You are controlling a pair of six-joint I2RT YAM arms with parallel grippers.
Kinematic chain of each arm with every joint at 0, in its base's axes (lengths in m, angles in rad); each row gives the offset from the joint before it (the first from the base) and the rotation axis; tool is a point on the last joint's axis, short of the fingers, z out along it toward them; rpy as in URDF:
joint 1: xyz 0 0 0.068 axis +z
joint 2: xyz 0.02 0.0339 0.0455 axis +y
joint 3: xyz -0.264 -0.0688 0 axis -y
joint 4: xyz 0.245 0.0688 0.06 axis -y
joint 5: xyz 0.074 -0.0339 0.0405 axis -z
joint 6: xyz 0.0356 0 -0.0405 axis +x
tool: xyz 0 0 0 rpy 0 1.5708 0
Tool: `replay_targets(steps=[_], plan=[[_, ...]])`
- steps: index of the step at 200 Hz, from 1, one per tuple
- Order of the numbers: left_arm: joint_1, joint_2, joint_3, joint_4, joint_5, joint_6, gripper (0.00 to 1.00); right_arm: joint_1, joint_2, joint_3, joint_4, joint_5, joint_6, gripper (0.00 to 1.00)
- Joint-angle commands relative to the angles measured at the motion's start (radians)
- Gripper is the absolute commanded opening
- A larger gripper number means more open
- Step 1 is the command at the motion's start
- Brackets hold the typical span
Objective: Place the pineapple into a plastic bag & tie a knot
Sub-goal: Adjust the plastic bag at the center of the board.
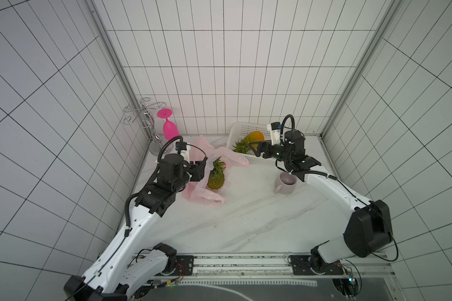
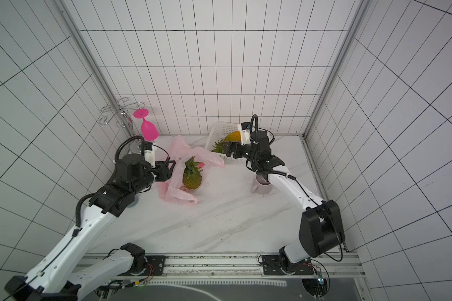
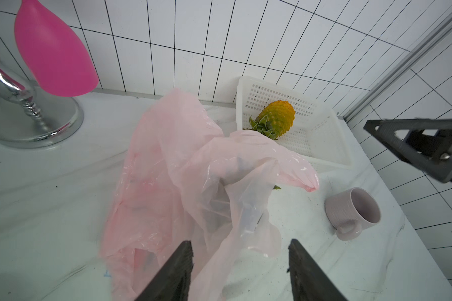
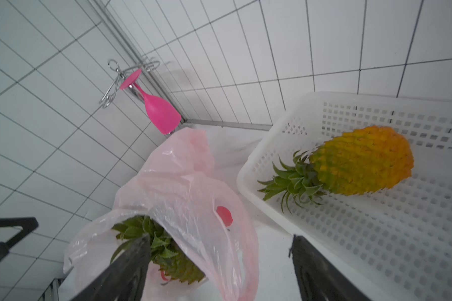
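The pineapple [image 1: 216,179] already sits inside the plastic bag [image 1: 206,194] on the left half of the bench [image 1: 245,221]. Pale pink film is gathered round its body, and the mouth gapes so that the green crown pokes out. It seems to stand on its base, long axis roughly upright and crown pointing up and somewhat toward the back wall; how far it leans I cannot tell. That pose probably suits the work ahead, since the loose handle strips can be drawn together above the crown. They currently flop outward, one toward the white basket [image 1: 239,130] and one toward the front, with no knot made. The left gripper [image 3: 240,242] is raised clear of the bag, jaws apart; no film is between them. The right gripper [image 4: 219,237] hangs near the basket's front rim, aimed at the bag, jaws wide and empty. A second pineapple [image 1: 255,136] lies on its side in the basket, crown toward the bag.
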Motion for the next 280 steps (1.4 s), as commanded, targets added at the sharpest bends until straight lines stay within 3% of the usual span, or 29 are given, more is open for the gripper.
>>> replay_targets(steps=[1,44,92,138,194,250,280], plan=[[-0.038,-0.092,-0.004,-0.217,0.036,-0.125,0.6,0.045,-0.019,-0.089,-0.063,0.054,-0.16,0.88],[-0.254,-0.225,-0.158,-0.244,0.08,-0.391,0.61,0.077,-0.001,-0.112,-0.067,0.108,-0.228,0.9],[-0.444,-0.12,-0.29,-0.115,0.041,-0.487,0.63,0.126,0.076,-0.076,-0.103,0.135,-0.28,0.9],[-0.446,-0.019,-0.291,0.029,0.004,-0.474,0.65,0.152,0.139,-0.05,-0.108,0.168,-0.29,0.89],[-0.445,0.065,-0.299,0.069,-0.108,-0.462,0.68,0.153,0.183,-0.029,-0.085,0.199,-0.283,0.88],[-0.446,0.095,-0.312,0.115,-0.271,-0.432,0.74,0.152,0.195,-0.012,-0.058,0.184,-0.279,0.75],[-0.444,0.139,-0.338,0.172,-0.296,-0.424,0.75,0.152,0.202,0.005,-0.061,0.187,-0.282,0.7]])
